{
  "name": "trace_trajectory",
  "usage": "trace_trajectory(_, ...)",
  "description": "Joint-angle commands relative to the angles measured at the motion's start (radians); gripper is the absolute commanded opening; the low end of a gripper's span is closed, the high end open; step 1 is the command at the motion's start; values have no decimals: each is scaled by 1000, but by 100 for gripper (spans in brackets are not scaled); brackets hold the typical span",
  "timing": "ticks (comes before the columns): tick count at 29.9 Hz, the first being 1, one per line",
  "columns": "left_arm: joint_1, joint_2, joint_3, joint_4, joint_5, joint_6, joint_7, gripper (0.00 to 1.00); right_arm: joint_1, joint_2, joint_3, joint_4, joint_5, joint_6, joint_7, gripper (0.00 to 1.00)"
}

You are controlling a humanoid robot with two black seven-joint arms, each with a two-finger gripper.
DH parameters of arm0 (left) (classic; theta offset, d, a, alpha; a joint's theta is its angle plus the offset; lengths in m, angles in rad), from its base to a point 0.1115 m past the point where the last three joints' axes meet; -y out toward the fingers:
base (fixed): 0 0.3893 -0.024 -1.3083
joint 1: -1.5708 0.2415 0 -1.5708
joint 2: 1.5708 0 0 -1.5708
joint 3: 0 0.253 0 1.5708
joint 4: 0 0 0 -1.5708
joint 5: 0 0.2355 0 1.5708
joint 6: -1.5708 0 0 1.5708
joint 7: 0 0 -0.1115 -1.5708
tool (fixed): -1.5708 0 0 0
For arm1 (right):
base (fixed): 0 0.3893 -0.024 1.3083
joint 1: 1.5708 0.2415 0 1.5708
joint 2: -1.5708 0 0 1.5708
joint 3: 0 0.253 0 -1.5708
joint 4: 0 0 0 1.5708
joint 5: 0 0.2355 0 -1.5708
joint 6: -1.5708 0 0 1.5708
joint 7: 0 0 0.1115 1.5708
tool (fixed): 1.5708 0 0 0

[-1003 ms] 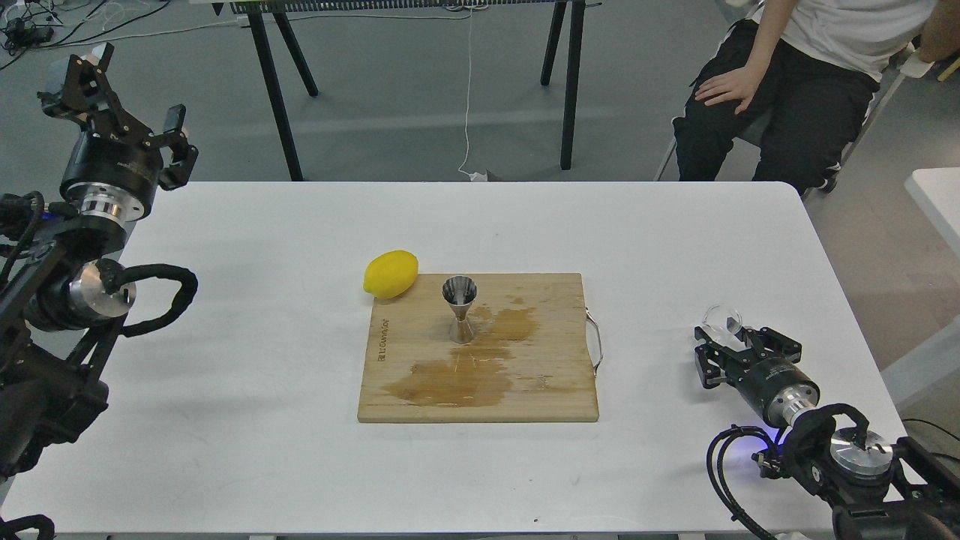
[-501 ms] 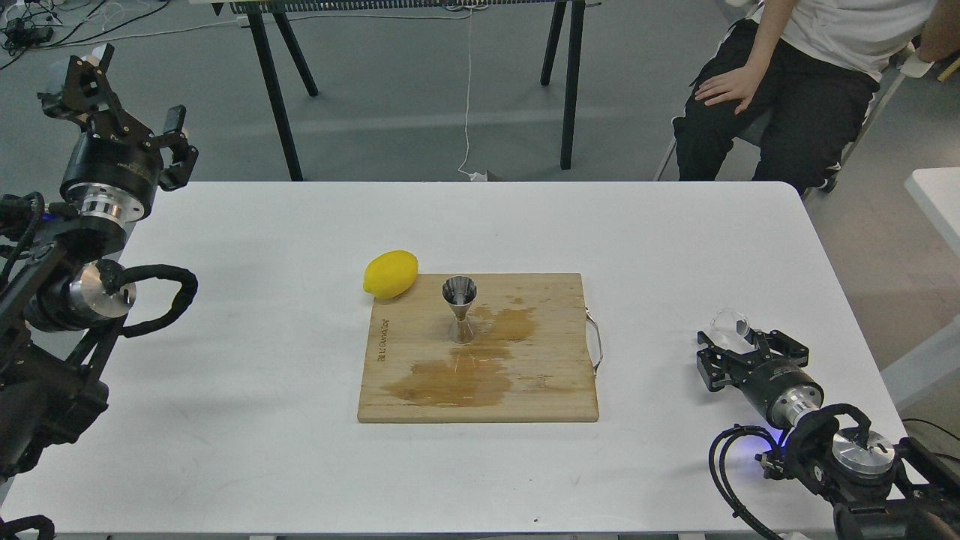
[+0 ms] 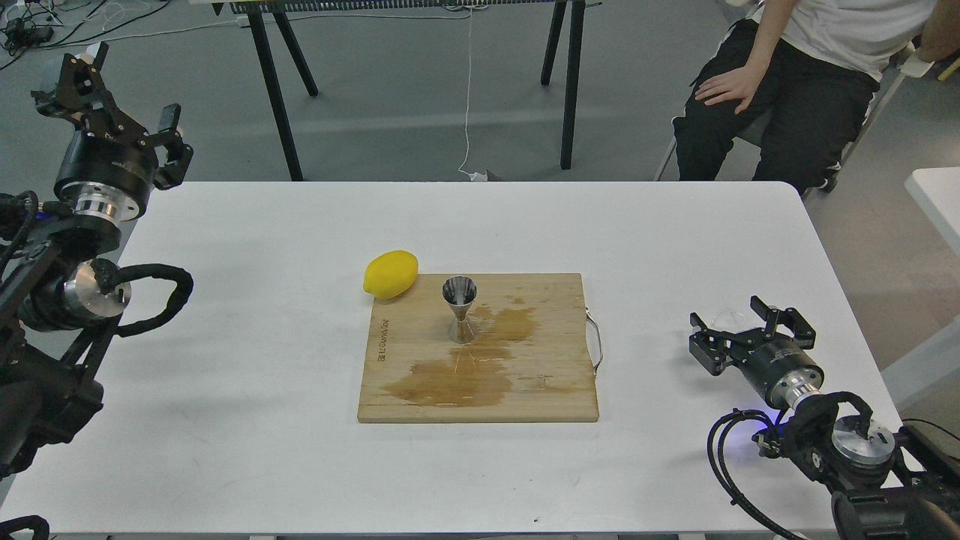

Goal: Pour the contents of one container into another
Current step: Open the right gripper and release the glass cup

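At the table's centre, your steel jigger stands upright on the wooden cutting board, toward the board's far-left part, with brown wet stains spread across the wood at its 6 and 3 o'clock sides. A yellow lemon rests at the board's 11 o'clock corner, touching or just beside its edge; you cannot tell which from this angle.

Over at the white table's 4 o'clock edge, your right gripper sits low above the surface, its two fingers spread wide. The clear glass cup shows between those fingers, mostly hidden by them and hard to read against the white top; whether either finger touches it cannot be told, and whether it holds any liquid cannot be seen. Cup and jigger are well apart, the cup at the jigger's 3 o'clock.

At the table's 10 o'clock corner, your left gripper is raised clear of the surface, fingers parted and carrying nothing.

Beyond the far edge, at 1 o'clock, a seated person in dark trousers rests a hand on one knee.
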Motion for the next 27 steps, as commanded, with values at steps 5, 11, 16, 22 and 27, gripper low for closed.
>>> trace_trajectory(5,-2,3,-9,-1,-3,-10,8,100,108,-115,-9,98,-12,68,2,99)
trace_trajectory(11,-3,0,-11,-3,-5,-17,12,100,298,-159,-11,91,-136,95,8,100)
trace_trajectory(16,0,-6,-11,-3,-6,-25,11,100,422,-158,-14,80,-243,97,85,100)
trace_trajectory(22,2,-20,-6,-6,-5,-25,11,100,579,-136,-81,-81,-253,97,89,100)
trace_trajectory(27,2,-30,-3,-6,-5,-25,11,100,604,-130,-97,-92,-253,91,89,100)
